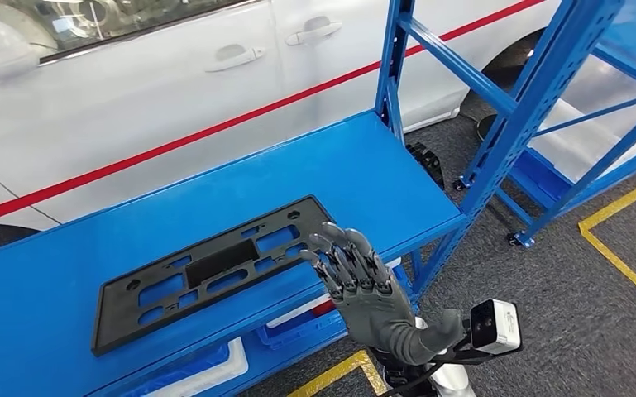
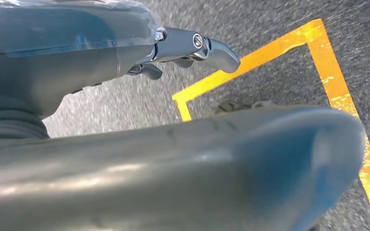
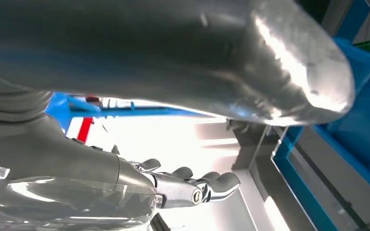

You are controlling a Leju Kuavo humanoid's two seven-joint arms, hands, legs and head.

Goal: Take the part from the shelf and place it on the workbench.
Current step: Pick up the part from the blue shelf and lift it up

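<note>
Biggest thing in the head view is the white car [image 1: 132,107] across the back, with a red stripe [image 1: 240,120] running along its side and two door handles up top. In front of it sits the blue shelf [image 1: 356,165], its flat top deck taking up most of the left and middle, with blue uprights [image 1: 393,58] and diagonal braces rising on the right side. A second blue rack [image 1: 595,124] stands further right. The floor [image 1: 546,314] is dark grey carpet with yellow tape lines [image 1: 620,240] marked on it.

The part [image 1: 207,269] is a flat black rectangular plate with cutouts, lying flat on the shelf deck near the front edge, turned at a bit of an angle. Under the deck there's a lower level holding white bins [image 1: 215,372].

The right hand [image 1: 360,285] is up at the part's right end, fingers spread and fairly straight, holding nothing. Fingertips look like they're over or just at the plate's corner, but I honestly can't tell if they're touching it. A small white camera [image 1: 494,325] sits at that wrist.

The left hand [image 2: 192,48] hangs low over the carpet and a yellow tape corner [image 2: 250,72] in the left wrist view, fingers loosely extended, nothing in it.
</note>
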